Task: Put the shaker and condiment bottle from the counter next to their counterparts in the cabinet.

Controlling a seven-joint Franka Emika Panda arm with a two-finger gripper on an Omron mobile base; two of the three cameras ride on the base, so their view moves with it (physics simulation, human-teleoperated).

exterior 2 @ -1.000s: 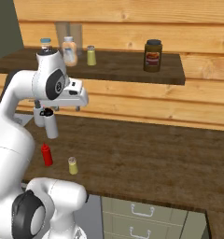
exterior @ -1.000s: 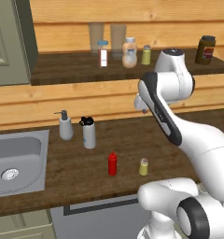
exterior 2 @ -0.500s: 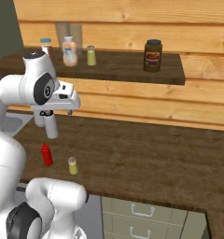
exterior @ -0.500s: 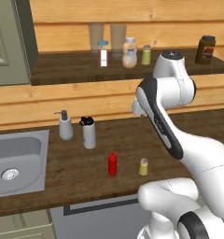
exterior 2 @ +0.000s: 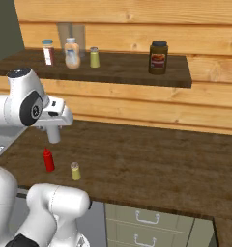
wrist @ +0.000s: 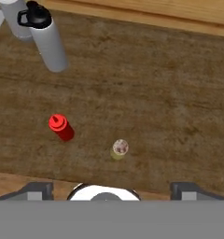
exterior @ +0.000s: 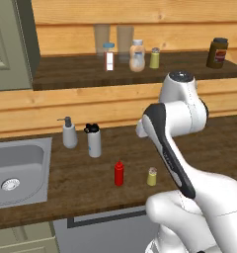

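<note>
The counter is a long slab of dark, grainy wood with a brushed steel sink sunk into its left end. Above it the cabinet has a dark brown shelf board, a pale plank back and a grey-green door at the left. On that shelf stand a blue-capped bottle, a rounded clear bottle and a small yellow-green shaker, all upright. A white bottle with a black lid stands on the counter. The red bottle, smooth with a pointed cap, stands upright, nozzle up, near the front edge. Just beside it, apart, the shaker, a stubby cylinder with a grey cap, also stands upright. The gripper hangs above them, jaws spread wide and empty.
</note>
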